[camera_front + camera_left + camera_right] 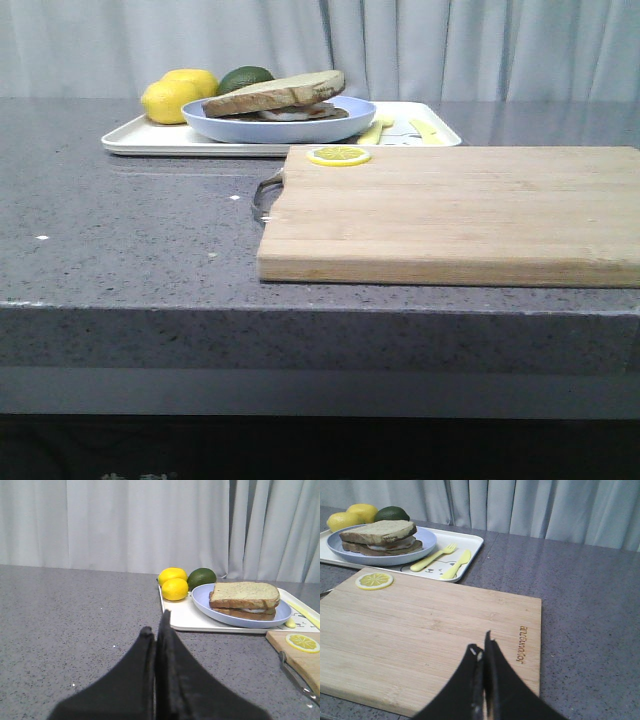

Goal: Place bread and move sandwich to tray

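Front view: sandwich (285, 98) topped, already on tray (130, 140) upper left. Both end effectors pressed together, empty; nothing left but retreat.

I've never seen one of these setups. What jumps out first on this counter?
The sandwich on a light-blue plate catches the eye first, sitting on the white tray at the back left, with two lemons and a green fruit behind it. In front, a big wooden cutting board fills the right side, bare except for a lemon slice at its far left corner. Both black grippers, left and right, are closed and hold nothing.
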Robot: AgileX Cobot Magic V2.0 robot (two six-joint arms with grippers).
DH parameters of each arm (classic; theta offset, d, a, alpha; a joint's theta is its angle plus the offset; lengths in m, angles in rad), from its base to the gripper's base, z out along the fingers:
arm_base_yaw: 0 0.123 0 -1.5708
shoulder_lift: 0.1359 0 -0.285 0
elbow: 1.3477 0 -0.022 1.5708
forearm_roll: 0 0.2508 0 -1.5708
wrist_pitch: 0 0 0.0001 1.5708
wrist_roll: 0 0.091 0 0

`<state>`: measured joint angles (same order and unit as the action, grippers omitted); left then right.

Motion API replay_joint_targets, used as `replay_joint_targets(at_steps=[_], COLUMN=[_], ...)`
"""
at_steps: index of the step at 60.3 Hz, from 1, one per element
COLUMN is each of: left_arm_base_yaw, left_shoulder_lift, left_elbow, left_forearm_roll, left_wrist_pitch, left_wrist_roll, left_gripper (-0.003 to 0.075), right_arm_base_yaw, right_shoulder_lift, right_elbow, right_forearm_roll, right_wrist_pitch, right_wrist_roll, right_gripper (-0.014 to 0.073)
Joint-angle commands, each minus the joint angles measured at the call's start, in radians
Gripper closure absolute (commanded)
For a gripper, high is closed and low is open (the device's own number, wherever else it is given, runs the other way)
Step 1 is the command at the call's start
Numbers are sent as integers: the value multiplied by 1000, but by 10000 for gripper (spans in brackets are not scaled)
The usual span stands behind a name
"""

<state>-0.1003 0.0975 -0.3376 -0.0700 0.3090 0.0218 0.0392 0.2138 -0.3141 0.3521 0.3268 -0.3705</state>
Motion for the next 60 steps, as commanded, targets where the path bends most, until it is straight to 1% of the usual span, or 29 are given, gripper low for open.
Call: replay_joint_targets(at_steps=[1, 21, 31, 36, 43, 48, 56, 60], left_arm_base_yaw=[0, 0, 0, 2, 29, 50, 71, 71], left_shoulder_lift=[-4, -4, -4, -24, -82, -130, -125, -125], left_elbow=[-4, 72, 82, 113, 182, 227, 283, 326], left_forearm_roll=[-11, -11, -11, -11, -11, -11, -11, -11], left_wrist_pitch=[-77, -77, -78, -124, -190, -192, -208, -240], left_wrist_roll=[-8, -8, -8, -8, -8, -8, -8, -8], left_gripper=[739, 739, 739, 739, 739, 739, 739, 739], right_arm_base_yaw=[-5, -5, -5, -5, -5, -5, -5, -5], right_shoulder_lift=[9, 9, 9, 9, 9, 9, 9, 9], right_elbow=[-28, -28, -28, -28, -28, -28, -28, -28], right_forearm_roll=[12, 12, 12, 12, 12, 12, 12, 12], right_wrist_pitch=[-81, -81, -81, -81, -81, -81, -78, -78], right_wrist_roll=[-6, -6, -6, -6, -6, -6, -6, -6], right_gripper=[670, 670, 670, 670, 670, 670, 670, 670])
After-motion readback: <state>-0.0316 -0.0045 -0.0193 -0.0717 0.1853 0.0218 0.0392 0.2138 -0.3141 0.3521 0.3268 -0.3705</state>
